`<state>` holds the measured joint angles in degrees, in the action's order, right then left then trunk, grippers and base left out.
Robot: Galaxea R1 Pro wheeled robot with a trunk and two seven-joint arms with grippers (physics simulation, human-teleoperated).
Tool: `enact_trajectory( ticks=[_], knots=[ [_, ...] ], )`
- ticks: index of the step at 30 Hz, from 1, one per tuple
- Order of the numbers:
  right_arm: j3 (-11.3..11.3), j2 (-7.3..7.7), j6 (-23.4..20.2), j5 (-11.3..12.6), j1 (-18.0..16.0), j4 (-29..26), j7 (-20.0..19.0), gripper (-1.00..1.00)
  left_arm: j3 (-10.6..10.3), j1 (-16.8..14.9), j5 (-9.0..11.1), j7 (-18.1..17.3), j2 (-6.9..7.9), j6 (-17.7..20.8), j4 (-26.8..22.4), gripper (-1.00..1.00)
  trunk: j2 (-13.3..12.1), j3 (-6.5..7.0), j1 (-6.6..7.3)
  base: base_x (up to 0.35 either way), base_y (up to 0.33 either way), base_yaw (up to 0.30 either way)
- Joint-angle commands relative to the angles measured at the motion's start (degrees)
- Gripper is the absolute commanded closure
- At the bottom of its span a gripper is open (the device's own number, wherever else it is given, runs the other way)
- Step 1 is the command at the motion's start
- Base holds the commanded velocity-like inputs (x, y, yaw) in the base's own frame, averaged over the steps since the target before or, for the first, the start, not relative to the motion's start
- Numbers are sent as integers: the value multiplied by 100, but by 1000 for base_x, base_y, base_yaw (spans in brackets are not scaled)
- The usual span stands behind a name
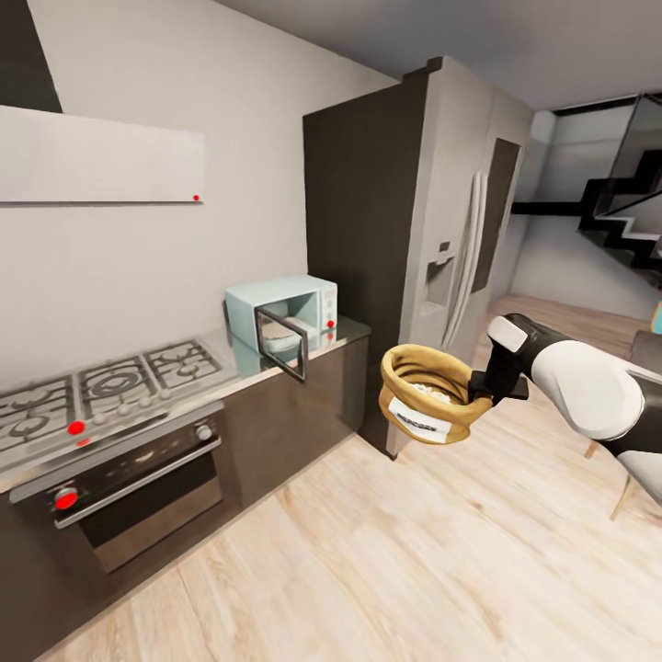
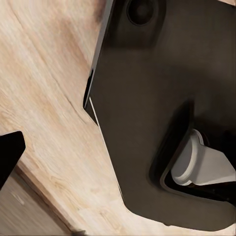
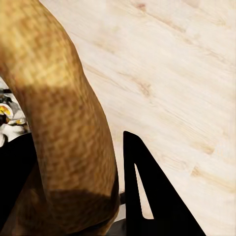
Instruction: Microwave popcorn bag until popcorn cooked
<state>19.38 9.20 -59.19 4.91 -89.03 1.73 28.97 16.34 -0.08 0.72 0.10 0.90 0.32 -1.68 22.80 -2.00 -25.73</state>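
Note:
The tan-orange popcorn bag (image 1: 425, 395) hangs in the air over the wooden floor, in front of the fridge and to the right of the counter's end. My right gripper (image 1: 476, 382) is shut on its rolled rim from the right. Pale white and yellow popcorn (image 1: 428, 390) lies inside the bag, also seen as popcorn (image 3: 7, 117) beside the burlap wall (image 3: 69, 123) in the right wrist view. The mint-white microwave (image 1: 311, 296) stands on the grey countertop (image 1: 355, 327) with its dark glass door (image 1: 280, 344) swung open. A dark finger (image 2: 8, 153) of my left gripper hangs over the floor.
A gas hob (image 1: 101, 386) and a dark built-in oven (image 1: 138, 487) lie left of the microwave, under a white range hood (image 1: 101, 165). A tall grey fridge (image 1: 441, 230) stands behind the bag. My dark base (image 2: 162, 113) sits on the wooden floor (image 1: 386, 552).

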Motion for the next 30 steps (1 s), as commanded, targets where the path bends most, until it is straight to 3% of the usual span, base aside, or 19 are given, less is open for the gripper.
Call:
enact_trajectory(
  ticks=[1,14,30],
  knots=[
    [22,3,13,54,-9,12,61,100,14,-1,7,2,0,3,-8,-100,12,-12,-5,178,-247,141],
    [13,3,13,54,-9,12,57,100,13,-1,7,4,-2,3,-8,-100,12,-12,-5,178,-250,72],
    [5,3,13,46,-8,41,57,100,11,-1,7,2,-3,-4,-8,-100,12,-12,-5,174,-246,246]
  ],
)
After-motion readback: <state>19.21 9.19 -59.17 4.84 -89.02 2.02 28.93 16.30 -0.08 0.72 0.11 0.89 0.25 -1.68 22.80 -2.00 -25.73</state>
